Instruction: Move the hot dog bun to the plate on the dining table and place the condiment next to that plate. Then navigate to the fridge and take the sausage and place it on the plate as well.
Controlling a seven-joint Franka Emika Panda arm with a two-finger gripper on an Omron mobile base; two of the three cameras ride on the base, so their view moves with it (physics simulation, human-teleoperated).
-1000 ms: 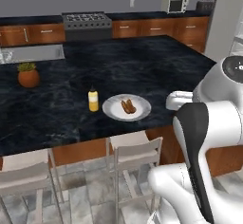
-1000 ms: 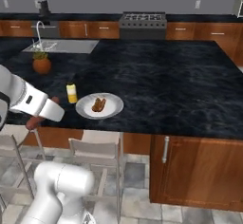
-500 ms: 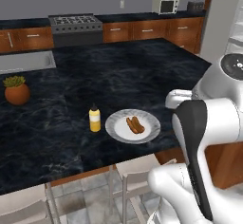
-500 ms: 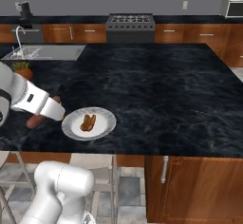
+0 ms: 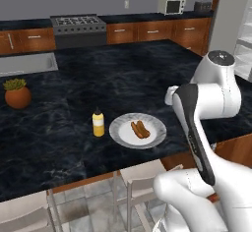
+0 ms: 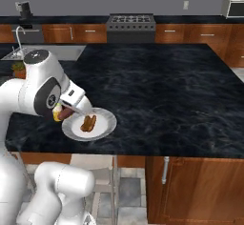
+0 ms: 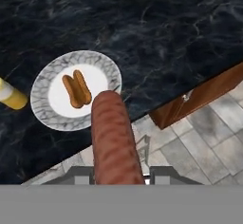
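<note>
In the hand view my gripper [image 7: 121,174] is shut on the sausage [image 7: 114,137], a dark reddish-brown cylinder that points toward the plate [image 7: 42,109]. It hangs over the near edge of the dining table [image 7: 166,28]. The hot dog bun [image 7: 77,89] lies on the plate, and the yellow condiment [image 7: 10,96] stands just left of it. From the left base camera the plate [image 5: 118,128], bun [image 5: 140,129] and condiment [image 5: 98,123] sit near the table's [image 5: 123,78] front edge. The right base view has the sausage [image 6: 66,111] at the plate's [image 6: 107,124] left rim.
A potted plant [image 5: 18,96] stands on the table's left side. Chairs [image 5: 133,177] are tucked under the front edge. A stove [image 5: 78,24] and a microwave [image 5: 171,4] line the back counters; a sink is set in the table's counter. The grey fridge [image 5: 227,14] rises at far right.
The base has driven, so both base views have shifted and the plate now sits closer. My gripper stays shut on the sausage.
</note>
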